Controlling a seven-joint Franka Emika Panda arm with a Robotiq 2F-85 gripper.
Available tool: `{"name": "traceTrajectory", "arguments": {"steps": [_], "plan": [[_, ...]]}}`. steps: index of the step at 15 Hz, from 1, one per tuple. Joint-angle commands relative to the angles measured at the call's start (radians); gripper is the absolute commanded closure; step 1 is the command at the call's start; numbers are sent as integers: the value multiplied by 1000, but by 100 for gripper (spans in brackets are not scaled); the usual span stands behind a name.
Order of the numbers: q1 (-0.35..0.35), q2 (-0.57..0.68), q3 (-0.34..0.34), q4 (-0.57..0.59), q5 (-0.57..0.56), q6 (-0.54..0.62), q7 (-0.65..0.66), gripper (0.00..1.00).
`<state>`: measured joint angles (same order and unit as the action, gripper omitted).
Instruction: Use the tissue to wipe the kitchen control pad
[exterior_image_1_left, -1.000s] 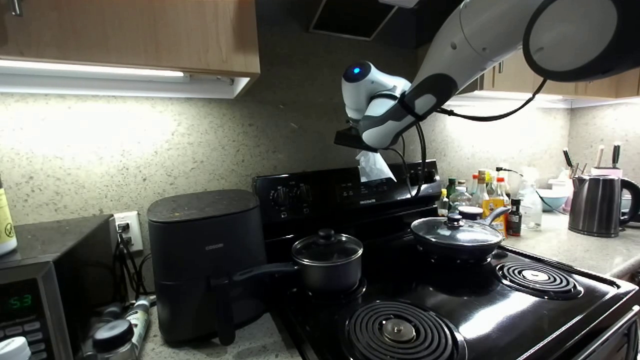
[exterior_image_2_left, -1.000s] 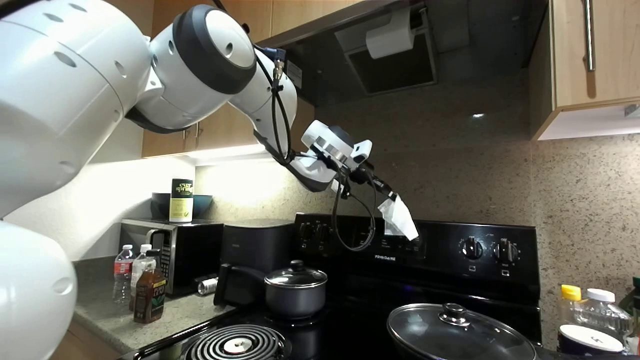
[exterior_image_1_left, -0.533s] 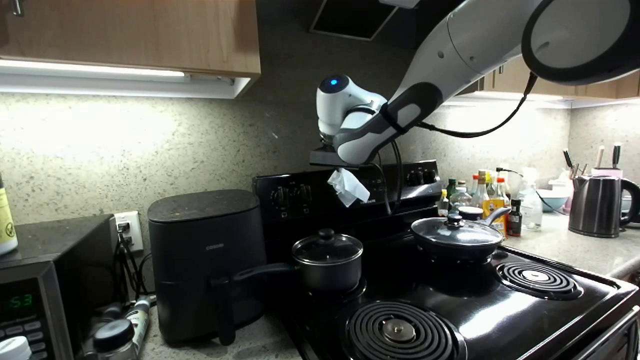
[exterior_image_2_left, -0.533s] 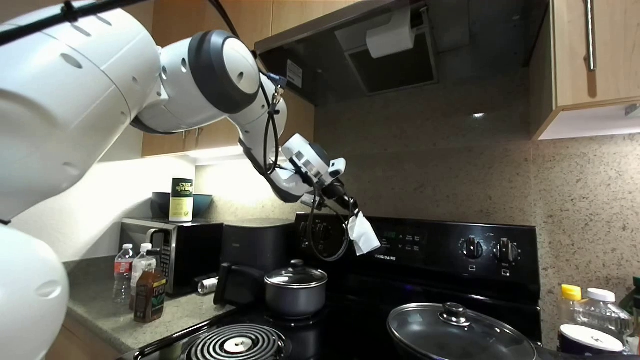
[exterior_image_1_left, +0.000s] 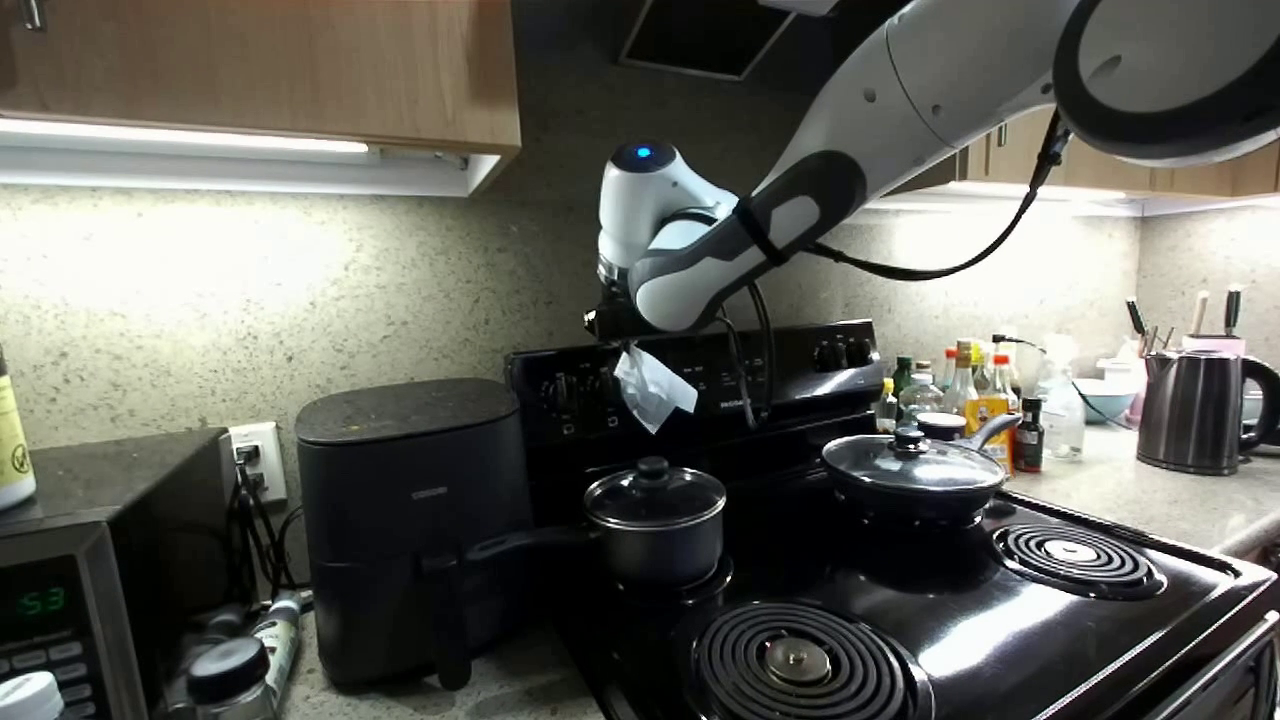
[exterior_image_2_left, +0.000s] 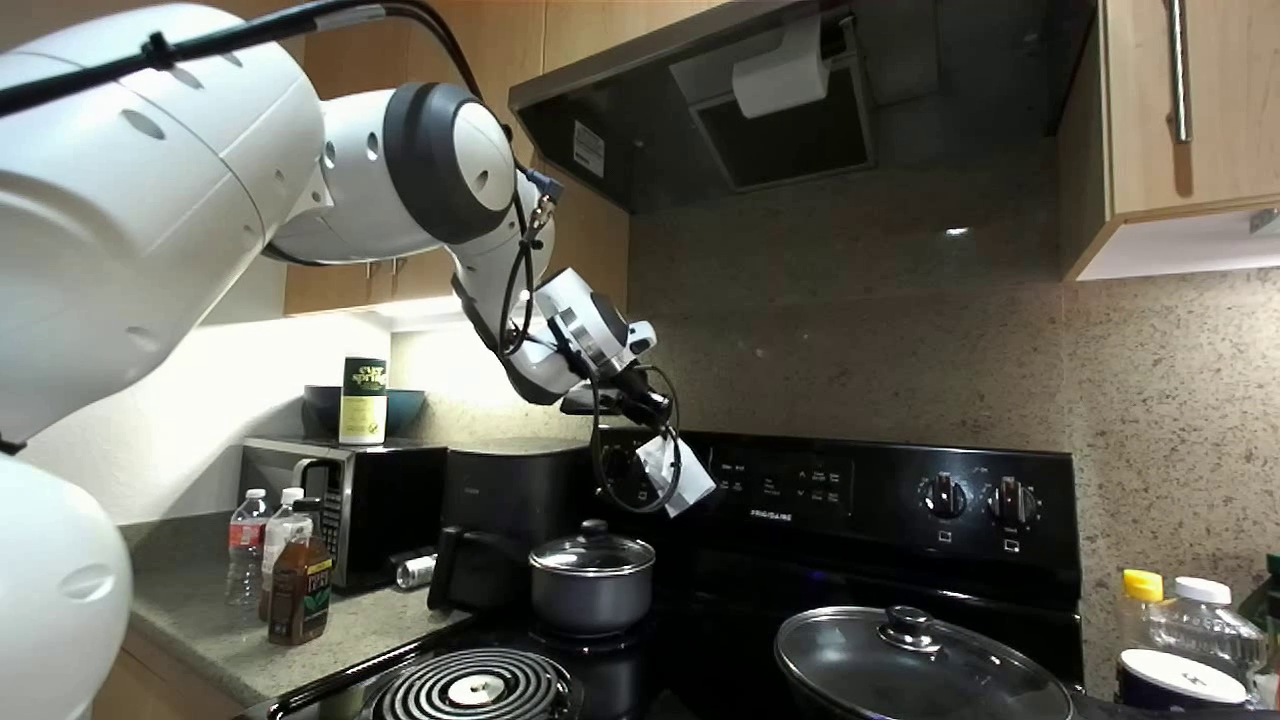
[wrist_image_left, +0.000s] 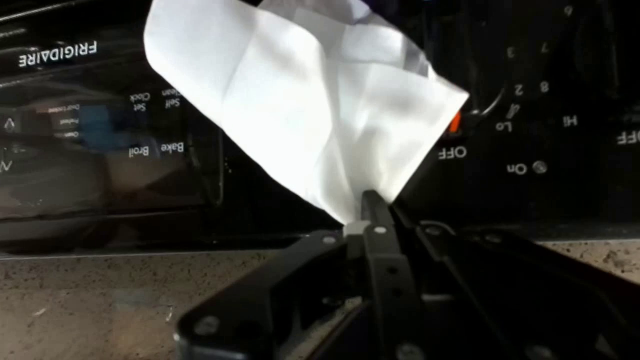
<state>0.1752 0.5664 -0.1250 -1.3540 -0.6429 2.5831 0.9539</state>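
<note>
The tissue, a white crumpled sheet, hangs from my gripper in both exterior views (exterior_image_1_left: 652, 390) (exterior_image_2_left: 676, 475) and fills the upper middle of the wrist view (wrist_image_left: 285, 95). My gripper (wrist_image_left: 382, 200) is shut on one end of it, fingertips pinched together; it also shows in the exterior views (exterior_image_1_left: 625, 343) (exterior_image_2_left: 660, 422). The kitchen control pad, the glossy black stove back panel (exterior_image_1_left: 805, 385) (exterior_image_2_left: 880, 530) (wrist_image_left: 125, 195), lies behind the tissue. The tissue is in front of the panel between the left knobs and the display, partly covering a knob. I cannot tell whether it touches.
A lidded saucepan (exterior_image_2_left: 592, 595) stands on the stove below the tissue. A lidded frying pan (exterior_image_1_left: 915, 480) is on another burner. A black air fryer (exterior_image_1_left: 415, 530) stands beside the stove. The range hood (exterior_image_2_left: 650, 150) is overhead. Arm cables (exterior_image_2_left: 600, 440) loop near the panel.
The arm with the tissue has moved left along the panel in both exterior views and lower, from the display area toward the left knobs. The gripper has stayed shut on the tissue.
</note>
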Motion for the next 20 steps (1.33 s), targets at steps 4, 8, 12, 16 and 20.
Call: {"name": "traceTrajectory", "arguments": {"steps": [4,8,12,16,20], "plan": [[-16,16,-73,-55,72,-37,-105,93],[-12,12,-169,-85,36,-75,-9,93],[-22,0,-264,-101,36,-99,158,93],[-29,-21,-323,-122,21,-138,326,93],[-33,-36,-359,-128,-8,-242,514,93]]}}
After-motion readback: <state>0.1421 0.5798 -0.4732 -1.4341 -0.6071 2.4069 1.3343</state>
